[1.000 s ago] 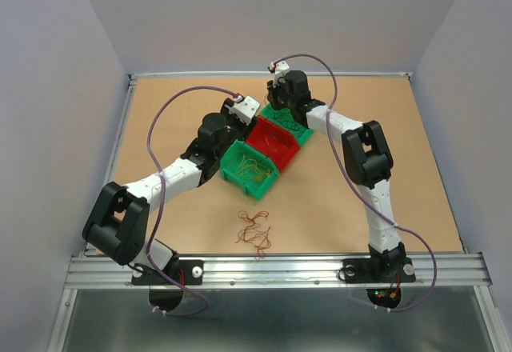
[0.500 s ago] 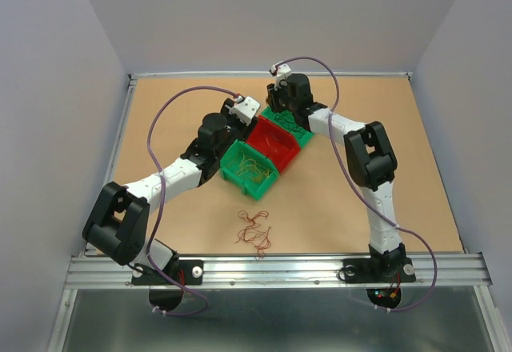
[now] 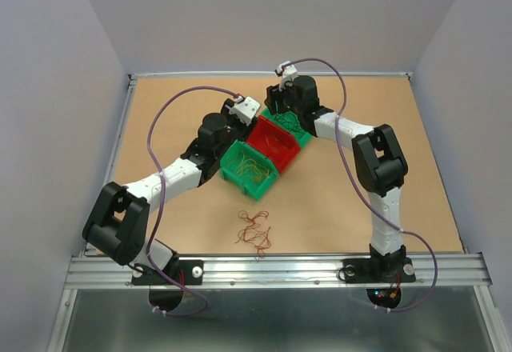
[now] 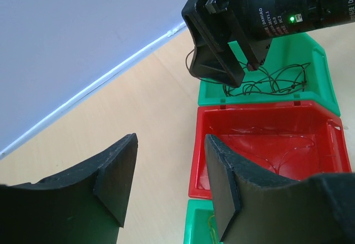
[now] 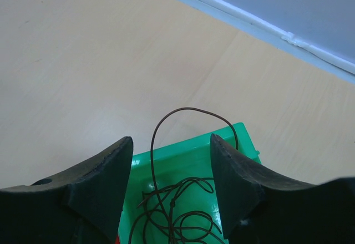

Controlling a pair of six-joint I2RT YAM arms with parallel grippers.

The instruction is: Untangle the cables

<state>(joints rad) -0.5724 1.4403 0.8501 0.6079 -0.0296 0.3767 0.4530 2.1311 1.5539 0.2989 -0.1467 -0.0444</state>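
A red-brown clump of cables (image 3: 254,230) lies loose on the table near the front. Yellow strands (image 3: 250,166) sit in the near green bin (image 3: 237,178). Dark cables (image 5: 177,213) fill the far green bin (image 5: 183,155), and one loop rises between my right gripper's (image 5: 172,141) open fingers without being pinched. That gripper (image 3: 276,106) hangs over the far bin (image 3: 302,134); it also shows in the left wrist view (image 4: 219,61). My left gripper (image 4: 169,144) is open and empty, hovering by the left corner of the red bin (image 4: 222,116).
The three bins stand in a diagonal row mid-table, the red bin (image 3: 282,154) between the green ones. Walls border the table on the left and back. Purple cords arch above both arms.
The right arm has swung slightly right and back over the far green bin, and its jaws have parted. The left arm has not moved.
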